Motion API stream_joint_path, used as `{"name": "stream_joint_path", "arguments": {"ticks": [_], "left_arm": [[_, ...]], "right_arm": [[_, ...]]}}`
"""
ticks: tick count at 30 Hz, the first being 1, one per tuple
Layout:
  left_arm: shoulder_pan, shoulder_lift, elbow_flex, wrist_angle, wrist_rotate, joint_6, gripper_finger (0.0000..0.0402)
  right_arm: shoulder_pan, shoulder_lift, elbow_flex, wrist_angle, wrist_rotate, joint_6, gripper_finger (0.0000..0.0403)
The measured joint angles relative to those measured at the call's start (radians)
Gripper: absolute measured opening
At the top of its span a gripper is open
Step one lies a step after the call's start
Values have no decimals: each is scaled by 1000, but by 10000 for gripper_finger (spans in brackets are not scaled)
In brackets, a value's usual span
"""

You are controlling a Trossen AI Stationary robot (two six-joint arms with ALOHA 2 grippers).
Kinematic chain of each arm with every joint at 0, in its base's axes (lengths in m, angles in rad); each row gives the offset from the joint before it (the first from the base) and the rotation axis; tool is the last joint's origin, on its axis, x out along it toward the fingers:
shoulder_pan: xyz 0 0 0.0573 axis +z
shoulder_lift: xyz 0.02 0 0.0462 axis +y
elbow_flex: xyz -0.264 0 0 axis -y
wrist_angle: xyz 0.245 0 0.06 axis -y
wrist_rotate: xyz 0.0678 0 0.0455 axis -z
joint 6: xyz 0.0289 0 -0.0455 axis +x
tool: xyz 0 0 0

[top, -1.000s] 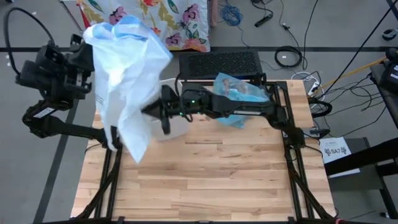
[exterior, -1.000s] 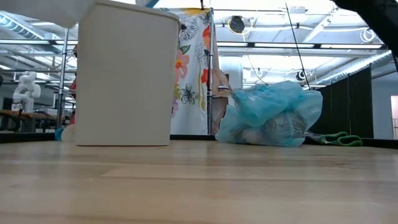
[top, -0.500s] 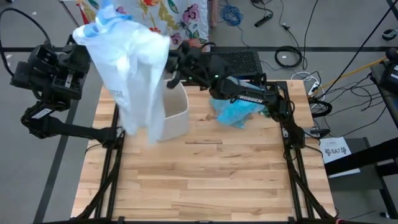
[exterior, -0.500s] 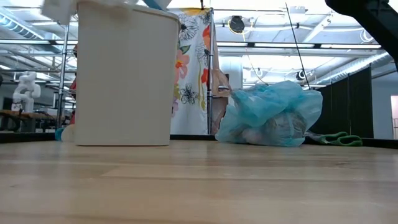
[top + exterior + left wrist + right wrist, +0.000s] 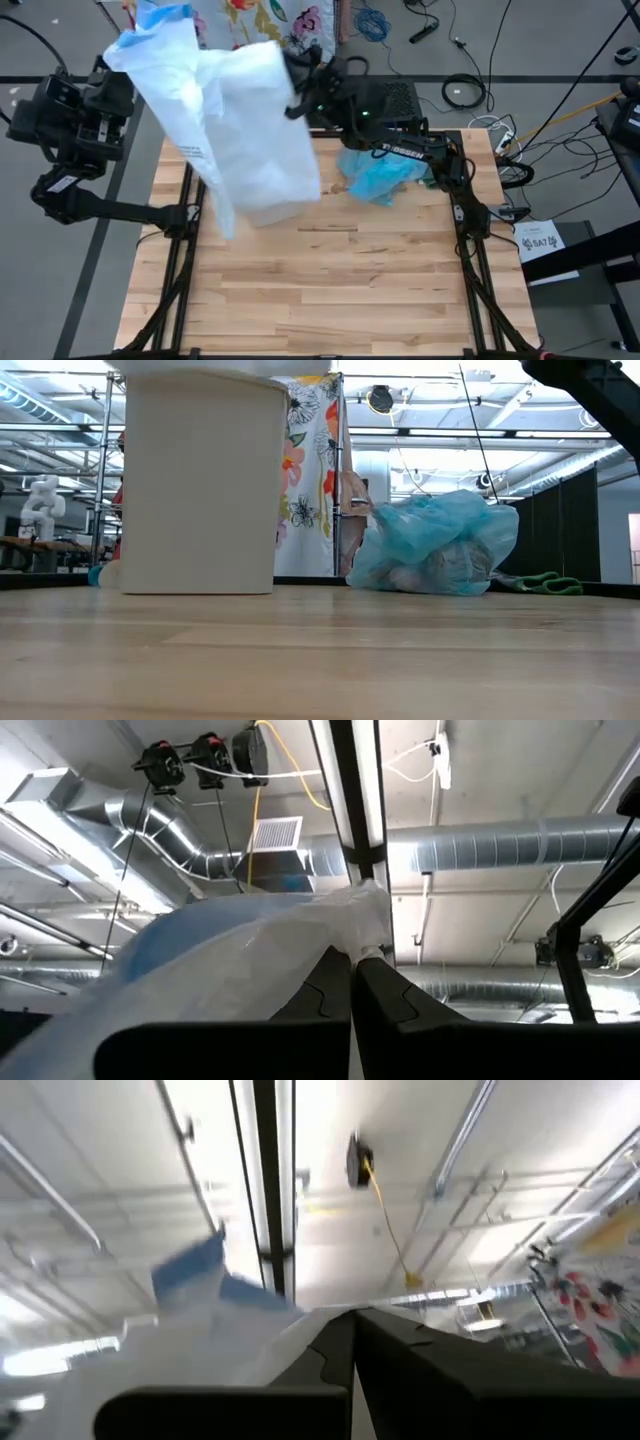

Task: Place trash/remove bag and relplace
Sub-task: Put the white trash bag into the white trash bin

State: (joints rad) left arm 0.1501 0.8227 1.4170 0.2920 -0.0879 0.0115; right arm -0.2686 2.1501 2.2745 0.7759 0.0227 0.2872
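Holding the white replacement bag (image 5: pixel 245 120) between them, both sets of jaws are clamped shut on its rim: the left gripper (image 5: pixel 128 62) pinches the blue-hemmed edge, the right gripper (image 5: pixel 292 90) the opposite edge. The bag hangs downward from the jaws, its long axis roughly vertical, draping over the bin (image 5: pixel 203 485) that stands directly below on the bench (image 5: pixel 330 290). The next move, I judge, turns on lowering the stretched mouth around the bin's rim. Farther off, below the right arm, lies the filled light-blue bag (image 5: pixel 435 545), with trash inside.
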Motion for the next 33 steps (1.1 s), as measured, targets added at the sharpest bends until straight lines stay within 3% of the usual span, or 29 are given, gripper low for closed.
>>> {"name": "stream_joint_path", "arguments": {"ticks": [6,13,17,21,25,29,33], "left_arm": [[0,-1,0,1,-3,19,0],[0,-2,0,-23,-11,32,0],[0,-7,0,-66,-34,115,0],[0,-19,0,-117,-82,209,0],[0,-29,0,-139,-124,211,0],[0,-41,0,-156,-147,207,0],[0,-53,0,-190,-159,207,0]], "right_arm": [[-9,0,0,78,-42,57,0],[-58,0,0,302,61,51,0],[-91,0,0,464,58,126,0],[-94,0,0,480,39,162,0],[-89,0,0,279,-91,318,0],[-73,2,0,50,-342,454,0],[-19,1,0,-132,-579,463,0]]}}
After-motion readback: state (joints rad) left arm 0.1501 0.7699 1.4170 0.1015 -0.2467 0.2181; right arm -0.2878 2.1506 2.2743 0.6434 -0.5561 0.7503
